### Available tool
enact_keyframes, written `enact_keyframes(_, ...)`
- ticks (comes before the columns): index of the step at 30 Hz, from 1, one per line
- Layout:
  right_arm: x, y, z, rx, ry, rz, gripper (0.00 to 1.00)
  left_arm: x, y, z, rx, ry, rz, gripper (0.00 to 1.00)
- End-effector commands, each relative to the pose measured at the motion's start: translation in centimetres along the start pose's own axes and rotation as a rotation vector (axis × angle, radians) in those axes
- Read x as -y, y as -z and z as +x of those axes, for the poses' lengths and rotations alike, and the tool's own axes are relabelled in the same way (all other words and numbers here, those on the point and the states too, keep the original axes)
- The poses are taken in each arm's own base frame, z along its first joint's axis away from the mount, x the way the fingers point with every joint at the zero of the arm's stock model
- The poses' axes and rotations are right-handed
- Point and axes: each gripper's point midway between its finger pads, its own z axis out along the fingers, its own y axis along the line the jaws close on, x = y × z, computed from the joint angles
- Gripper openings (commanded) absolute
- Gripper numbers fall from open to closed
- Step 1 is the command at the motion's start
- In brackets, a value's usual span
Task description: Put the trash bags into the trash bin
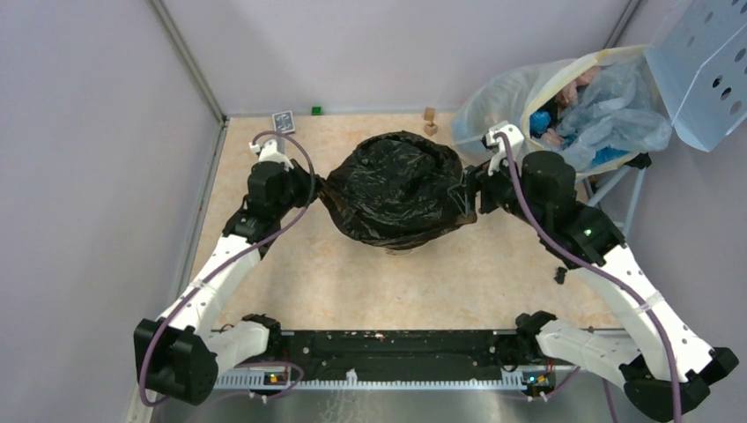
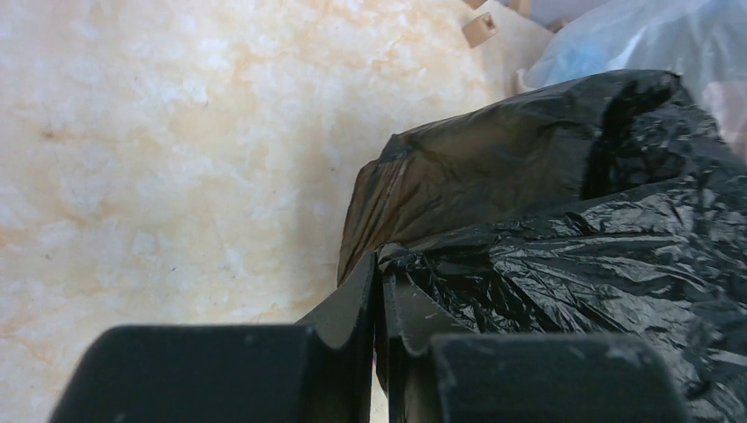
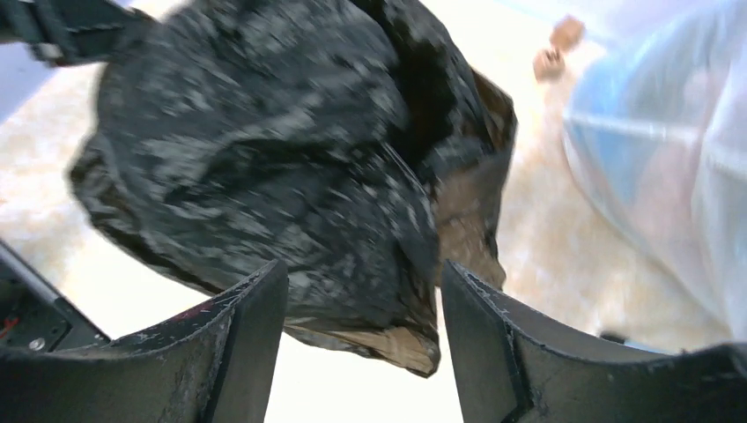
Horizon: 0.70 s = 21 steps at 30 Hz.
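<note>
A glossy, wrinkled black trash bag point(image 1: 396, 189) is spread in a wide mound at mid-table, stretched between my two grippers. My left gripper point(image 1: 319, 189) is at the bag's left edge. In the left wrist view its jaws point(image 2: 380, 260) are pressed together on a fold of the bag point(image 2: 573, 264). At the bag's right edge my right gripper point(image 1: 465, 189) stands open. From the right wrist camera the bag point(image 3: 264, 159) is blurred, and a loose flap hangs in the gap of that gripper point(image 3: 361, 282) without touching either finger. The trash bin is at the back right.
A large translucent sack point(image 1: 528, 97) full of rubbish sits at the back right, close behind my right arm, below a perforated light-blue panel point(image 1: 705, 70). Two small wooden blocks point(image 1: 430, 121), a green cube point(image 1: 316, 110) and a dark card point(image 1: 283, 121) lie along the back wall.
</note>
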Motion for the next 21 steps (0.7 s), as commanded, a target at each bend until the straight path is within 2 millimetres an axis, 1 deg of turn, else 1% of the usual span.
enact_keyframes(1, -4.3, 1.6, -4.3, 0.103, 0.164, -0.210, 0.64, 1.3, 1.1, -1.8, 0.071, -0.036, 0.058, 0.11)
enact_keyframes(3, -6.6, 1.2, -4.9, 0.090, 0.239, -0.278, 0.64, 1.2, 1.3, -2.0, 0.079, -0.038, 0.050, 0.11)
enact_keyframes(4, -8.0, 0.5, -4.6, 0.058, 0.285, -0.317, 0.64, 1.2, 1.3, -2.2, 0.082, -0.040, 0.049, 0.11)
enact_keyframes(5, -9.4, 0.1, -4.5, 0.039, 0.329, -0.349, 0.64, 1.2, 1.3, -2.2, 0.081, -0.041, 0.050, 0.11)
enact_keyframes(7, -11.6, -0.9, -4.0, -0.009, 0.405, -0.387, 0.62, 1.3, 1.3, -2.3, 0.083, -0.042, 0.050, 0.11)
enact_keyframes(9, -13.1, -2.1, -3.4, -0.062, 0.441, -0.412, 0.61, 1.4, 1.2, -2.3, 0.082, -0.040, 0.051, 0.10)
enact_keyframes(11, -14.1, -3.0, -2.7, -0.109, 0.466, -0.426, 0.61, 1.5, 1.2, -2.4, 0.080, -0.036, 0.052, 0.10)
enact_keyframes(15, -14.2, -4.7, -1.6, -0.172, 0.485, -0.401, 0.61, 1.4, 1.1, -2.4, 0.079, -0.035, 0.051, 0.10)
enact_keyframes(17, -14.2, -5.2, -0.9, -0.204, 0.493, -0.402, 0.60, 1.4, 1.1, -2.4, 0.079, -0.037, 0.049, 0.10)
enact_keyframes(18, -14.2, -5.4, -0.7, -0.215, 0.495, -0.401, 0.55, 1.4, 1.1, -2.4, 0.080, -0.037, 0.047, 0.10)
enact_keyframes(19, -14.3, -5.6, -0.6, -0.227, 0.497, -0.399, 0.47, 1.4, 1.0, -2.5, 0.081, -0.038, 0.046, 0.10)
enact_keyframes(21, -14.1, -5.9, -0.7, -0.228, 0.491, -0.382, 0.19, 1.3, 0.9, -2.6, 0.083, -0.041, 0.040, 0.10)
